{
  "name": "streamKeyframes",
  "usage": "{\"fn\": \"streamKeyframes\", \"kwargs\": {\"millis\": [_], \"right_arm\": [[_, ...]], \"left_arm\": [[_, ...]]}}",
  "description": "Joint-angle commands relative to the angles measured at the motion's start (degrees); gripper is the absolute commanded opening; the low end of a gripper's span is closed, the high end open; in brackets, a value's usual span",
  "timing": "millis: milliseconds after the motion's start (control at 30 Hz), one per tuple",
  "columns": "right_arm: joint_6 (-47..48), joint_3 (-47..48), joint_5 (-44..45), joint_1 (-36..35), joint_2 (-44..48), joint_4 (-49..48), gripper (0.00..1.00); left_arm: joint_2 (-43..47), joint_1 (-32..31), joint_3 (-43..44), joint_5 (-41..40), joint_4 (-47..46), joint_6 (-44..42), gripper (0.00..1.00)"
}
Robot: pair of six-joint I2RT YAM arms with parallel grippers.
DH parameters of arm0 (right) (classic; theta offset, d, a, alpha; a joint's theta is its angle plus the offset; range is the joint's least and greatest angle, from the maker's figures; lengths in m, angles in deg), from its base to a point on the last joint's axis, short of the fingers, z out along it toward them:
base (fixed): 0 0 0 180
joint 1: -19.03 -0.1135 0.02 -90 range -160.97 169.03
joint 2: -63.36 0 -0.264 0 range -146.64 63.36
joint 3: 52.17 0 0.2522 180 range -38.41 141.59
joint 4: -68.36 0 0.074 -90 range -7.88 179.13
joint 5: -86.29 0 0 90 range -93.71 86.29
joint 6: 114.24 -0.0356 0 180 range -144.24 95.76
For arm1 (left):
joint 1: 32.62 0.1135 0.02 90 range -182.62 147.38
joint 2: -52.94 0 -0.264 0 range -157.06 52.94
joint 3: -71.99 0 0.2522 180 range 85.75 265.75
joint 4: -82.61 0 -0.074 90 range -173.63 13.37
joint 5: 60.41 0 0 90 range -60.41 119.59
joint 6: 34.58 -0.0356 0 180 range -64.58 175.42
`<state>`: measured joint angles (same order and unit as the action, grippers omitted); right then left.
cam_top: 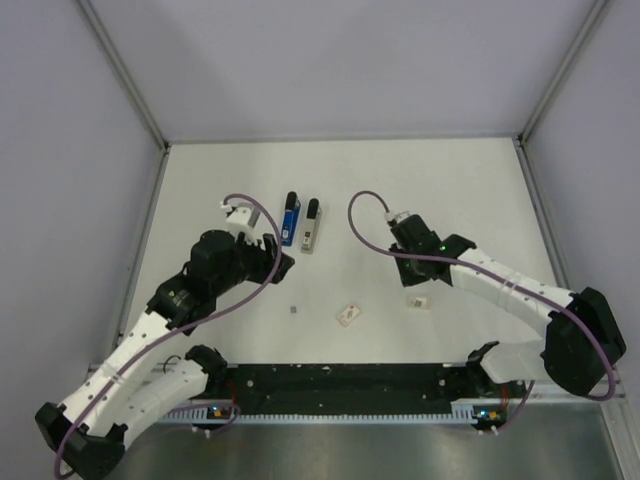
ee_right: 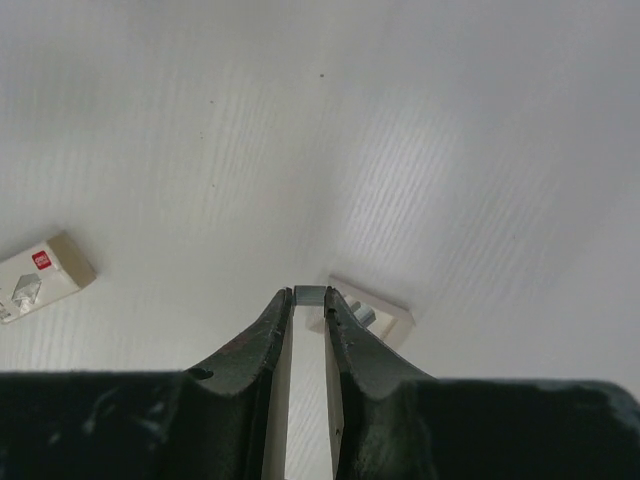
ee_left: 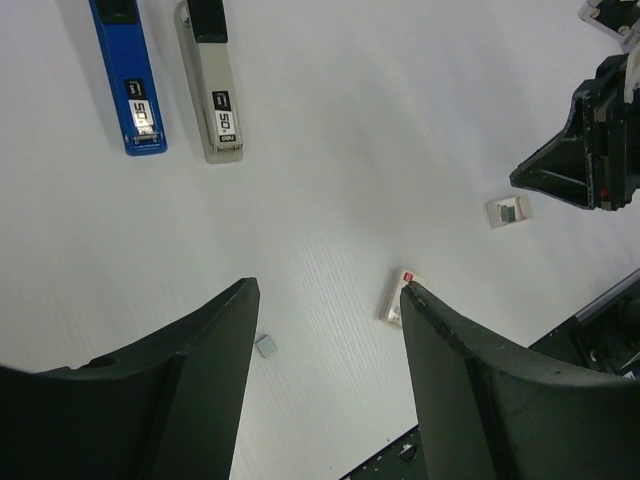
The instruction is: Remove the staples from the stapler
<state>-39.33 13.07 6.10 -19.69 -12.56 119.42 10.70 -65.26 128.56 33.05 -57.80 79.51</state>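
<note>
Two lie ahead-left of the wide-spread left gripper (ee_left: pixel 328 290): blue stapler (ee_left: pixel 128 75) and grey stapler (ee_left: pixel 212 85), their "50" labels legible only from its wrist camera. Right gripper (ee_right: pixel 309 300) pinches a staple strip (ee_right: pixel 309 294) at its tips, plain only from its own wrist.

Small white carton, red label (cam_top: pixel 349 315): flat on white table (cam_top: pixel 400 180), between left claw (ee_left: pixel 330 288) and right claw (ee_right: pixel 308 298). Black rail (cam_top: pixel 340 378): behind both.

Overhead view plus two close wrist views, table (cam_top: pixel 400 180) shared
</note>
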Motion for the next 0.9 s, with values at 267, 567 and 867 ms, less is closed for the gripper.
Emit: {"fn": "streamKeyframes", "kwargs": {"millis": [267,567,867], "right_arm": [[-14.34,-7.89,4.00,5.23,7.71,-2.14,0.15],[-19.97,-13.07,4.17,6.64,9.91,-2.85,0.14],[-22.96,-16.24,5.05,7.69,11.76,-2.85,0.14]], "left_arm": [[-4.61,0.04,6.85,2.25,1.78,-4.14,0.64],[-6.01,0.04,5.71,3.30,0.19,-6.17,0.65],[-6.01,-0.05,5.09,2.34,0.10,-6.52,0.64]]}}
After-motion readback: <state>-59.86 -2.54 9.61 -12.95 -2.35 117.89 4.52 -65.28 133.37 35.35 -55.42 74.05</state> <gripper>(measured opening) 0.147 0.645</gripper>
